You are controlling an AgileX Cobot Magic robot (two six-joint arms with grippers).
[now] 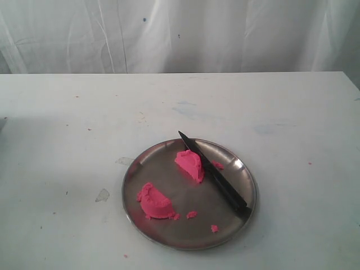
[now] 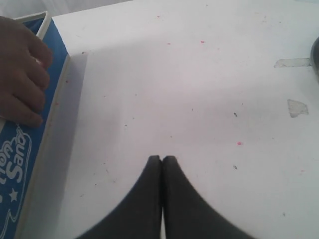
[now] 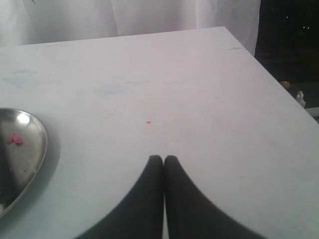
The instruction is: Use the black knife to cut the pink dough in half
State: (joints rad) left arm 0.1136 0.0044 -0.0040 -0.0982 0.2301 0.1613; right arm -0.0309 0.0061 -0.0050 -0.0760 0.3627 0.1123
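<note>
The bright pink soft dough (image 1: 171,184) lies as two half-domes on the round steel plate (image 1: 243,169), the long black knife (image 1: 214,175) beside one, all well clear of both empty, closed jaws. Judged complete; hold the jaws away.

We are reading white lettering on a blue box (image 2: 35,144) in the left wrist view: the word "Sand" is showing, running sideways along its face, with part of another word beside it that we cannot make out. A small white star is sitting by the letters. A hand (image 2: 22,69) is resting on that box. We are finding no other readable text.
</note>
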